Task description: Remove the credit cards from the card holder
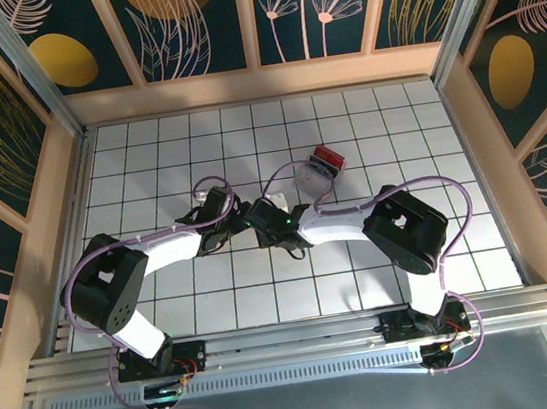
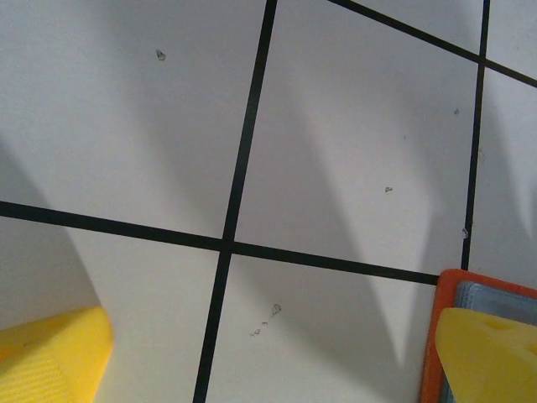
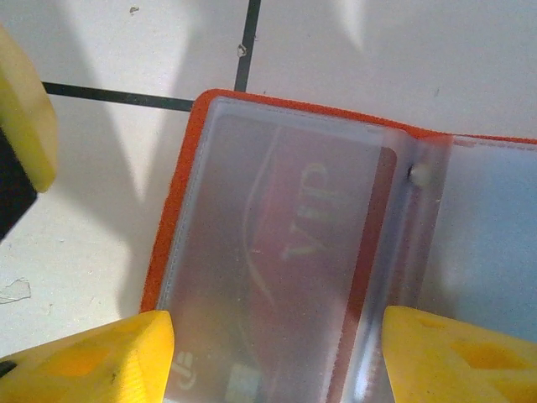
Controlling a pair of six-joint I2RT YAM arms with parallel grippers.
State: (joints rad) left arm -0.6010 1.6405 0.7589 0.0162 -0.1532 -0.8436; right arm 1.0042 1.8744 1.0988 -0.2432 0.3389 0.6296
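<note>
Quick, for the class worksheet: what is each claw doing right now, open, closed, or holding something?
Left claw: open, holding nothing.
Right claw: open over the card holder, gripping nothing.

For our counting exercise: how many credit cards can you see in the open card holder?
1. A red card marked VIP sits in a clear sleeve of the open card holder, seen from the right wrist. More may be hidden behind it or in other sleeves.
</note>
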